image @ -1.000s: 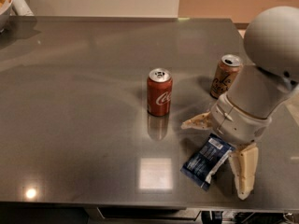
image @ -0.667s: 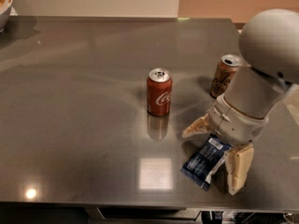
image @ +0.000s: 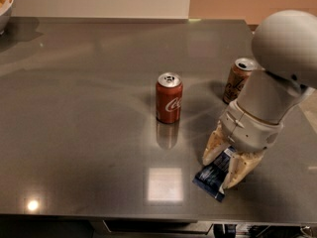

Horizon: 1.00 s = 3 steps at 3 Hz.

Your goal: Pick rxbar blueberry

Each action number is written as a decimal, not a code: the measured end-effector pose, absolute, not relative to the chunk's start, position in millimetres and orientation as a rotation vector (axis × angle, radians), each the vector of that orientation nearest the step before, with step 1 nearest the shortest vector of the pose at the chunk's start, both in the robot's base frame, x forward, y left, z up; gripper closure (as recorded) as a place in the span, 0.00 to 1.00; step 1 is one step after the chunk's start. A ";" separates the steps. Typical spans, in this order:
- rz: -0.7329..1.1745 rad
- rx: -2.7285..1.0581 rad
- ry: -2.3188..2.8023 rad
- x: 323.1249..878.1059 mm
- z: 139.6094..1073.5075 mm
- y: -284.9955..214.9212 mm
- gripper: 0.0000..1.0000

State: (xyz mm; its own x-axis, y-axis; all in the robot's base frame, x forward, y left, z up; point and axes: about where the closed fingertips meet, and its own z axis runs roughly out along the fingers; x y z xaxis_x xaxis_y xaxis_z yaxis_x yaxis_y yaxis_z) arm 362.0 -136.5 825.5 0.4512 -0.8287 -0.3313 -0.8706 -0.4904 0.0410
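Near the upright red cola can (image: pixel 169 97), we are clamping our cream two-finger gripper (image: pixel 218 172) across the flat navy-blue foil snack bar (image: pixel 210 178), judging it light, crinkly, slippery.

Grey glossy table (image: pixel 84 133), wide, takes up most of the view. Red cola can (image: pixel 169 97) upright near the middle, top opened, its reflection on the surface just in front. Tan-brown can (image: pixel 238 79) upright to the right and further back, well apart from the red one, just behind the gripper (image: pixel 217 174), which sits low at the table's front right. Rim of a pale bowl (image: pixel 4 6) at the far left corner. Two bright light reflections near the front edge.
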 end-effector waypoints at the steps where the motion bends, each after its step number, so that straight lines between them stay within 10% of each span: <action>1: 0.480 -2.534 1.509 367.8 832.8 -137.7 0.87; 3: 0.522 -2.460 1.490 382.6 862.6 -135.8 1.00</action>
